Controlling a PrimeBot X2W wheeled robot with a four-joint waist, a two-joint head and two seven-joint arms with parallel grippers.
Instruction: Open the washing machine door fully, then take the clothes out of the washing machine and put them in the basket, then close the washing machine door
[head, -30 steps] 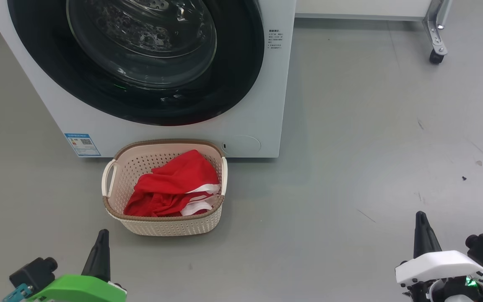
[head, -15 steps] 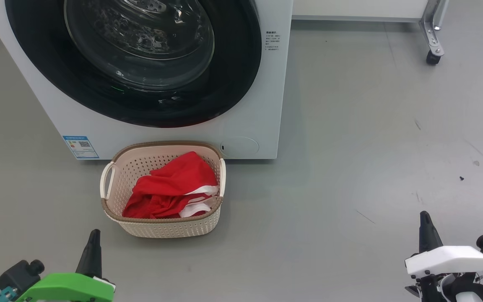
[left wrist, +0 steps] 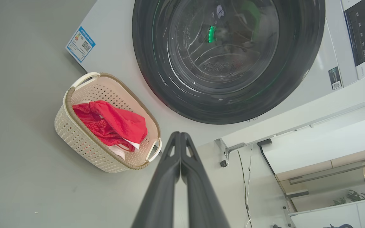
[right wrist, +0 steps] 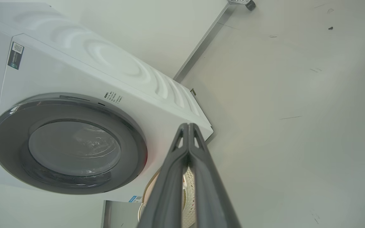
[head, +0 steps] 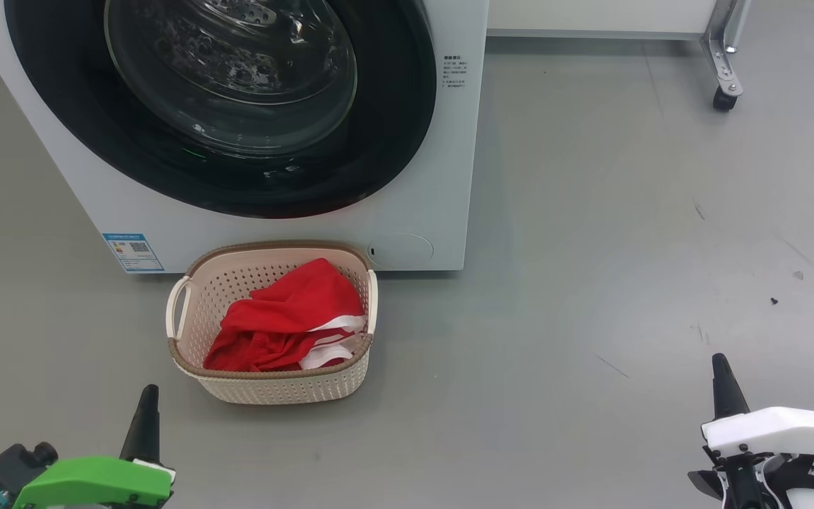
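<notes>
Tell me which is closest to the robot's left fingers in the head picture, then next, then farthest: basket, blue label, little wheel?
1. Basket, just ahead and right of the left fingers.
2. Blue label, farther ahead, low on the washing machine.
3. Little wheel, far off to the right.

the left gripper [head: 148, 396] and right gripper [head: 720, 364] have drawn back outward toward the lower corners.
</notes>
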